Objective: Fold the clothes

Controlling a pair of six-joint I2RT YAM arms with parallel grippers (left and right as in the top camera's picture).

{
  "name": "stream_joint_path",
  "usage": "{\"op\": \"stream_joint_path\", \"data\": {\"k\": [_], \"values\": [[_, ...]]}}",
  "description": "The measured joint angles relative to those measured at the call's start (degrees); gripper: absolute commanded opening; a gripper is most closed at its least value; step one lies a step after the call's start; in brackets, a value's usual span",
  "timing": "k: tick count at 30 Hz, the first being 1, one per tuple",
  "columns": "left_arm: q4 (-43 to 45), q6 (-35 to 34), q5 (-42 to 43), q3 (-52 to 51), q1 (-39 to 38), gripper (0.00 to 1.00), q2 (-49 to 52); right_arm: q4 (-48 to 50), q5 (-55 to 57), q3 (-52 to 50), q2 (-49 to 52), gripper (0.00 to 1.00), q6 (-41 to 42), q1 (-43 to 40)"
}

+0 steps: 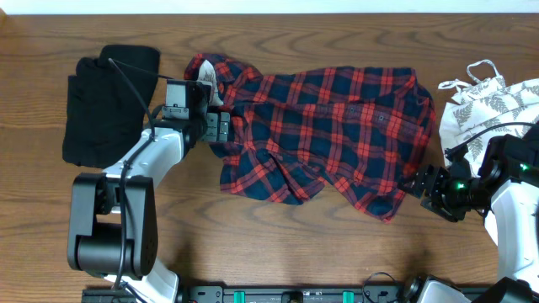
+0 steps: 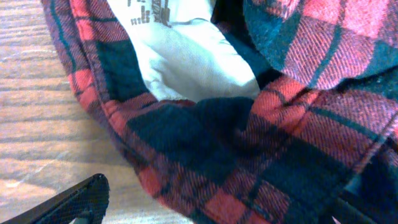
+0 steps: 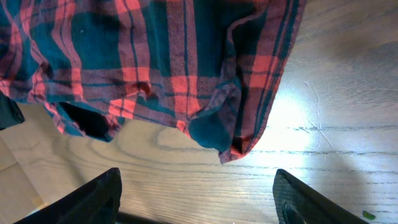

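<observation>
The right gripper point(image 3: 196, 199) is hovering spread wide and empty, just short of the rumpled hem corner of the red-and-navy plaid flannel shirt point(image 1: 324, 130), which is lying crumpled mid-way across the brown wooden table point(image 1: 278, 244). Ideally it is pinching only 1 layer there. Farther off, the left gripper point(image 1: 221, 128) is gaping, holding nothing, beside the collar's white neck label point(image 2: 186, 56).

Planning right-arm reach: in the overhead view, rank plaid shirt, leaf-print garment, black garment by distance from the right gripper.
1. plaid shirt, its lower corner just left of the right gripper
2. leaf-print garment, at the table's right edge
3. black garment, far left
</observation>
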Motion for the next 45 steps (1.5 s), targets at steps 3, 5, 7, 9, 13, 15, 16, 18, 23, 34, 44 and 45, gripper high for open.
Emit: {"op": "stream_joint_path", "data": {"k": [3, 5, 7, 9, 13, 15, 16, 18, 23, 34, 44, 45], "values": [[1.6, 1.3, 0.0, 0.0, 0.0, 0.98, 0.3, -0.1, 0.0, 0.0, 0.0, 0.76, 0.0, 0.0], [3.0, 2.4, 0.0, 0.0, 0.0, 0.92, 0.3, -0.1, 0.0, 0.0, 0.0, 0.77, 0.0, 0.0], [3.4, 3.5, 0.0, 0.0, 0.0, 0.75, 0.3, -0.1, -0.1, 0.0, 0.0, 0.77, 0.0, 0.0], [3.5, 5.0, 0.0, 0.0, 0.0, 0.57, 0.3, -0.2, -0.1, 0.0, 0.0, 0.77, 0.0, 0.0], [3.4, 6.5, 0.1, 0.0, 0.0, 0.1, 0.3, -0.2, -0.2, 0.0, 0.0, 0.76, 0.0, 0.0], [3.2, 7.1, 0.2, 0.0, 0.0, 0.06, 0.3, -0.2, -0.2, 0.0, 0.0, 0.75, 0.0, 0.0], [3.0, 7.5, 0.2, 0.0, -0.1, 0.06, 0.3, -0.2, -0.3, 0.0, 0.0, 0.73, 0.0, 0.0], [3.0, 7.7, 0.2, 0.0, 0.0, 0.06, 0.3, -0.7, -0.2, 0.0, 0.0, 0.71, -0.1, 0.0], [3.7, 7.1, 0.2, 0.0, 0.0, 0.06, 0.3, -1.6, 0.8, -0.3, 0.0, 0.75, -0.1, 0.0], [7.3, 4.8, 0.2, 0.0, 0.0, 0.06, -9.6, 2.8, 1.6, -4.5, 0.0, 0.77, -1.0, 0.0], [7.0, 1.8, 0.2, 0.0, 0.0, 0.06, -10.1, 13.2, -0.5, -8.8, 0.0, 0.71, 0.3, 0.1], [7.0, 1.7, 0.2, 0.0, 0.0, 0.05, -10.1, 14.4, -0.7, -8.9, 0.0, 0.71, 0.6, 0.1]]}}
